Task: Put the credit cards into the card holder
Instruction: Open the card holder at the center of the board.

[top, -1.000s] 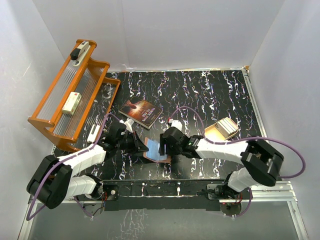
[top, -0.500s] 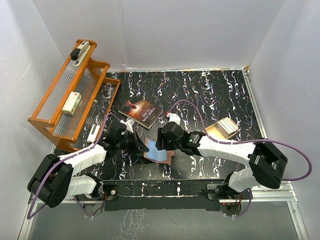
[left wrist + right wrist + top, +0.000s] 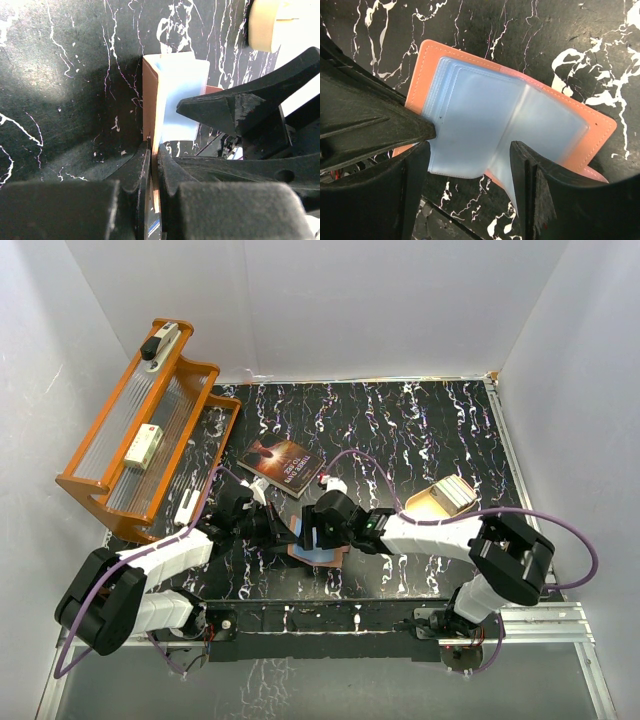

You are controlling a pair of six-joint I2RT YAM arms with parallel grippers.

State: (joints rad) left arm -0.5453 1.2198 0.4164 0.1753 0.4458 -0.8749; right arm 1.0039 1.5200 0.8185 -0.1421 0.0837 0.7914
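The card holder (image 3: pixel 322 557) lies open on the black marbled table at the front centre. It is orange-brown leather (image 3: pixel 590 130) with pale blue clear sleeves (image 3: pixel 480 120) standing up from it. My left gripper (image 3: pixel 154 155) is shut on the edge of one raised leather cover (image 3: pixel 150 100). From the right, my right gripper (image 3: pixel 470 142) hangs over the holder, open, its fingers either side of the sleeves and one finger (image 3: pixel 225 110) resting against them. In the top view the two grippers (image 3: pixel 283 530) (image 3: pixel 312 535) meet over the holder. The credit cards are hidden.
A dark paperback book (image 3: pixel 282 466) lies just behind the holder. An orange rack (image 3: pixel 140 440) stands at the back left, with a small white object (image 3: pixel 185 508) beside it. A beige tin (image 3: pixel 445 498) sits to the right. White walls enclose the table.
My right gripper has moved left, further over the holder and its sleeves. The left gripper has kept its hold without moving.
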